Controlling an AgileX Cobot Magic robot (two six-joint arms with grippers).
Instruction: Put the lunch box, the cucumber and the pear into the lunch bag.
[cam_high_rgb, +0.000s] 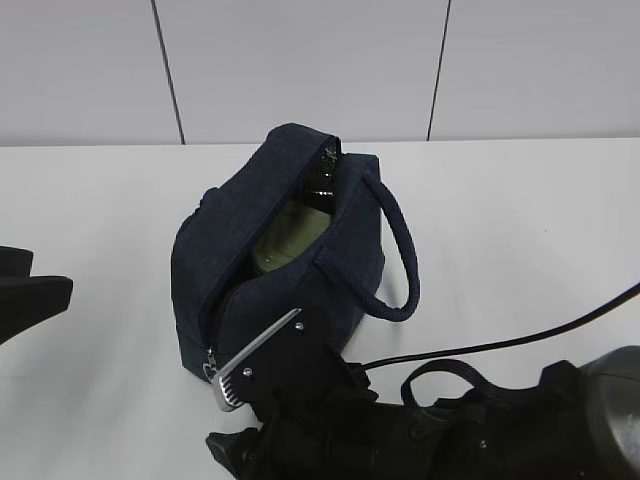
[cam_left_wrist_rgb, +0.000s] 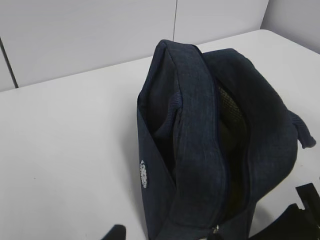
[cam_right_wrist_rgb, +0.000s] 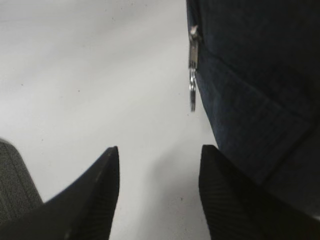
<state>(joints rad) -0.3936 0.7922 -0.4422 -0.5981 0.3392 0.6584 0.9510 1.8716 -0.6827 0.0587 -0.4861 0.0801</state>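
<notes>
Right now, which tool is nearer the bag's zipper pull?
Right. The right tool sits open just short of the zipper pull; the left tool waits off to the lunch bag's side.

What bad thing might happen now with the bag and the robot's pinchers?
The right gripper stands open beside the zipper pull, holding nothing; it may miss that thin pull. The lunch bag gapes with the lunch box near the top, so the zipper might snag there.
</notes>
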